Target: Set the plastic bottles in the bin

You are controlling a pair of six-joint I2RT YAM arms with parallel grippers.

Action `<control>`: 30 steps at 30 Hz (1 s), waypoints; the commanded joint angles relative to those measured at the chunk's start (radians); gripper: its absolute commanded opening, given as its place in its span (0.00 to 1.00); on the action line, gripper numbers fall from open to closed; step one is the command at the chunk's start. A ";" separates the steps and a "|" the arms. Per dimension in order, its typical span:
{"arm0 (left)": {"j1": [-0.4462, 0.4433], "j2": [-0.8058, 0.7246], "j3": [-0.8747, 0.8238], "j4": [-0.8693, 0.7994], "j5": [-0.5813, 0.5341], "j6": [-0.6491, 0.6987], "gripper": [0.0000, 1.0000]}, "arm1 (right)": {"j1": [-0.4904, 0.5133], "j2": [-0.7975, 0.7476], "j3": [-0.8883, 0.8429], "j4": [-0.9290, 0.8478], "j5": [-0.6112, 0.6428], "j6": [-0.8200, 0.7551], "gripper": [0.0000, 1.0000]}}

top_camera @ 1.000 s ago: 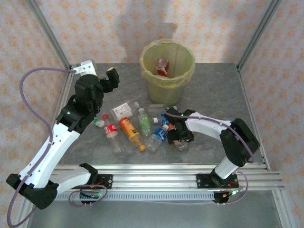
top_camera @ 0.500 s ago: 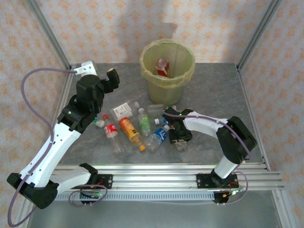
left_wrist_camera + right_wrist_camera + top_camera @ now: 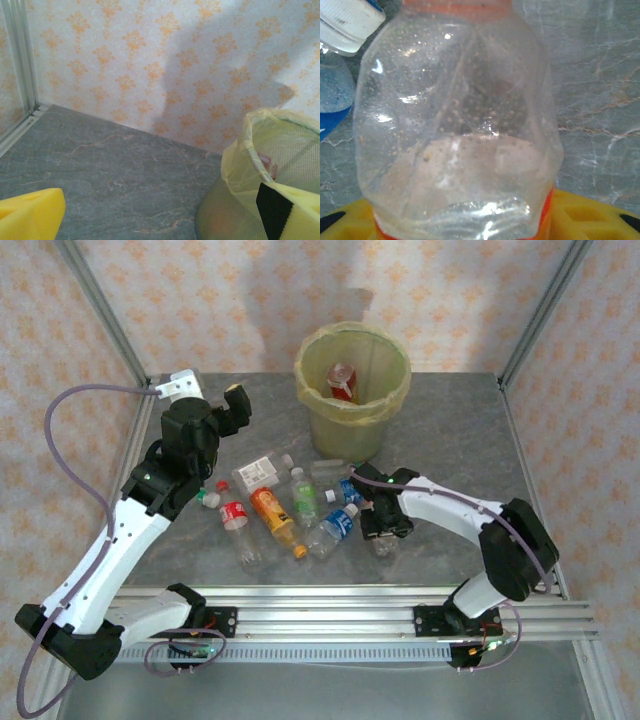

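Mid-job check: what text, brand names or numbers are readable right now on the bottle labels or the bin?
None legible.
Top view: red-label bottle, orange bottle, green-label bottle, blue-label bottle: print too small.
In the bin, a red bottle: label too small.
Right wrist view, clear bottle: no print visible.

"How much of the bottle point(image 3: 455, 125) did the right wrist view give?"

"Just the middle. Neck and base ran off the edges, and it covered most of the pads point(image 3: 590, 215), so contact couldn't be judged. A cap point(image 3: 347, 25) was cropped at the corner."

"And the left wrist view?"

"The bin point(image 3: 232, 160) was cut off right and below. Its rim hid all but a reddish scrap point(image 3: 266, 162) inside. From above, labels point(image 3: 232, 512) were too small to read."
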 commanded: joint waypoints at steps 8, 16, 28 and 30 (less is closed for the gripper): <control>0.011 -0.006 -0.020 -0.024 -0.035 -0.032 1.00 | 0.004 -0.136 0.072 -0.110 0.047 0.025 0.42; 0.011 -0.009 -0.025 -0.036 -0.039 -0.042 1.00 | 0.004 -0.254 0.178 -0.139 0.051 0.026 0.41; 0.013 -0.029 -0.050 -0.053 -0.045 -0.047 1.00 | -0.014 -0.217 0.549 -0.051 0.184 -0.088 0.41; 0.014 -0.033 -0.050 -0.061 -0.047 -0.047 1.00 | -0.032 -0.181 0.621 -0.020 0.181 -0.111 0.41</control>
